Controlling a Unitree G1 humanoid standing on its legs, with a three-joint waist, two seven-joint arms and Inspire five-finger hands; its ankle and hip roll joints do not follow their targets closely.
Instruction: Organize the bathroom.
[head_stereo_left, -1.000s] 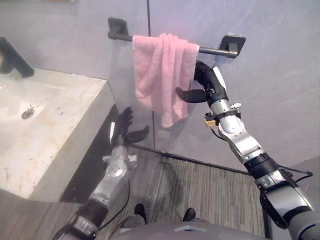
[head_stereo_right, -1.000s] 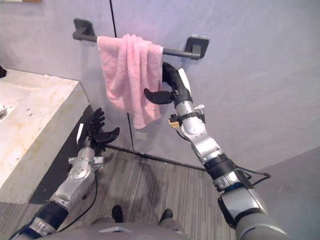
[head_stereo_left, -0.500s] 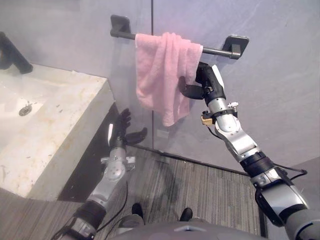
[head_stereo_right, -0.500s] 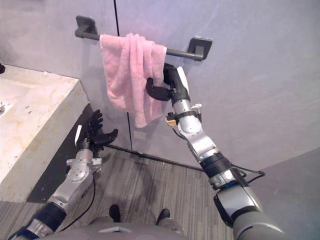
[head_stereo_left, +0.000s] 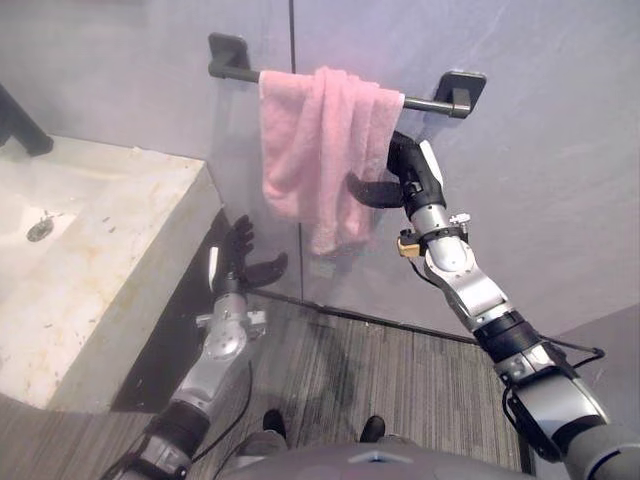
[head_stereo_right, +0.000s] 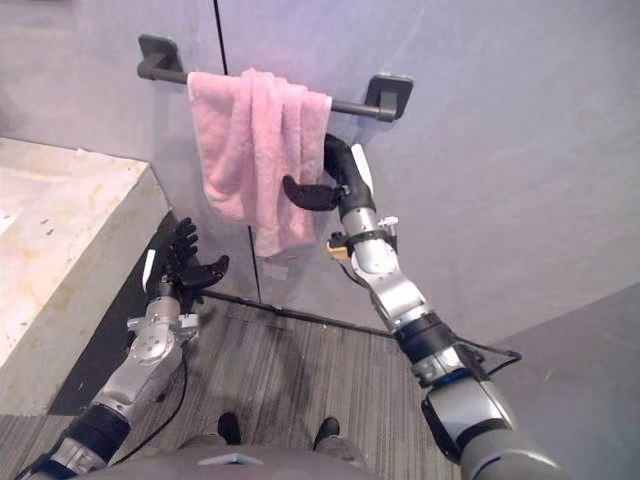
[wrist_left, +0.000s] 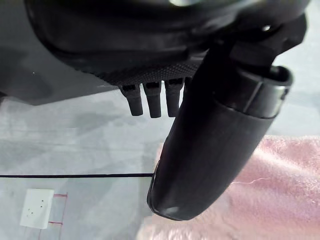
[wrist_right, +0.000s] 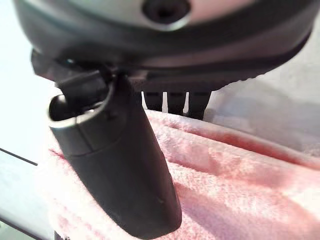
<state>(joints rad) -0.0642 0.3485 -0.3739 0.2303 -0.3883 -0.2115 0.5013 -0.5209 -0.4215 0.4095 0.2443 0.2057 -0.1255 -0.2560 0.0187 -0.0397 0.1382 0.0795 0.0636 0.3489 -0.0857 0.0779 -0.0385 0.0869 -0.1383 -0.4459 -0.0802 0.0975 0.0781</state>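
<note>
Pink terry towel (head_stereo_left: 325, 150) hangs draped over a dark metal towel bar (head_stereo_left: 430, 103) fixed to the grey wall (head_stereo_left: 540, 180), bunched toward the middle of the bar, with its lower edge uneven and one corner hanging lower than the rest. The right hand (head_stereo_left: 405, 172) is raised at the towel's right edge, just below the bar; its thumb (wrist_right: 117, 165) extends across the front of the cloth while the fingers (wrist_right: 175, 102) reach behind the folds, so whether they are closed on the cloth cannot be told. The left hand (head_stereo_left: 232, 262) is held low, well apart from the towel, beside the dark side panel of a pale stone sink counter (head_stereo_left: 110, 250), with fingers straight and spread, holding nothing. Grey striped flooring (head_stereo_left: 400, 370) runs beneath both arms. A small white wall outlet (head_stereo_left: 321, 268) sits on the wall just below the towel's lowest corner.
</note>
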